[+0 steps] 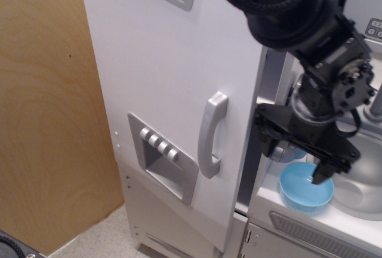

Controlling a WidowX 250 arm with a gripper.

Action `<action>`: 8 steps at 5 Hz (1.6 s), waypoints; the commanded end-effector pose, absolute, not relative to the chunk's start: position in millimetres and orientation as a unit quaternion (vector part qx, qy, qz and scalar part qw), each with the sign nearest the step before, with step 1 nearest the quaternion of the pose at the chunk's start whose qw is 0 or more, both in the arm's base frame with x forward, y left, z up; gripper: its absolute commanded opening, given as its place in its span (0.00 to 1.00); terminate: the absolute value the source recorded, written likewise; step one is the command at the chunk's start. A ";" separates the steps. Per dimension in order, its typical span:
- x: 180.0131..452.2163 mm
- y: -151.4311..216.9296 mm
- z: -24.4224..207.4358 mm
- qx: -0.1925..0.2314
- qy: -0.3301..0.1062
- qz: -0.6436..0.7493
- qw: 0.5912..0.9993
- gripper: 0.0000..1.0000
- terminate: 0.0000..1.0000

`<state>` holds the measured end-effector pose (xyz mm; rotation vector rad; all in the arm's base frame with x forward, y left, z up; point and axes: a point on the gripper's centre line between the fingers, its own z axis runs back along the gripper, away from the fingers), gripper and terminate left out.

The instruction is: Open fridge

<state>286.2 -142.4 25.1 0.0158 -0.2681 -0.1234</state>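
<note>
Plywood panelling (48,108) fills the left of my view, with a strip of speckled floor (101,237) at its foot, and the toy kitchen takes up everything else.

From my seat I see the gripper (296,161) hanging at the right of the frame, just past the free edge of the fridge door. Its two black fingers are spread apart with nothing between them; one fingertip (270,149) sits close by the door edge, the other dips over the blue bowl (305,190). Whether that tip touches the bowl I cannot tell. Behind the gripper the dark, cable-wrapped arm (280,1) comes down from the top of the frame.

That bowl stands on the white worktop (268,201) right next to the fridge, with the steel sink (364,186) beside it and a grey tap (376,100) at the far right edge.

Left of the gripper, the fridge (167,79) occupies the middle of the view. Its large door stands slightly ajar, a dark gap showing along its right edge. I see the curved grey handle (210,134) untouched, well clear of the fingers, and the recessed dispenser panel (161,156) with its four buttons lower left of it.
</note>
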 end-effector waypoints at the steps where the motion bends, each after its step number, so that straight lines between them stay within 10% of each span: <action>1: 261.2 -83.4 37.1 0.021 -0.123 -0.022 0.992 1.00 0.00; 5: 162.1 23.0 42.9 0.048 -0.137 0.101 0.984 1.00 0.00; 8: 174.2 52.3 39.2 0.022 -0.059 0.124 0.990 1.00 0.00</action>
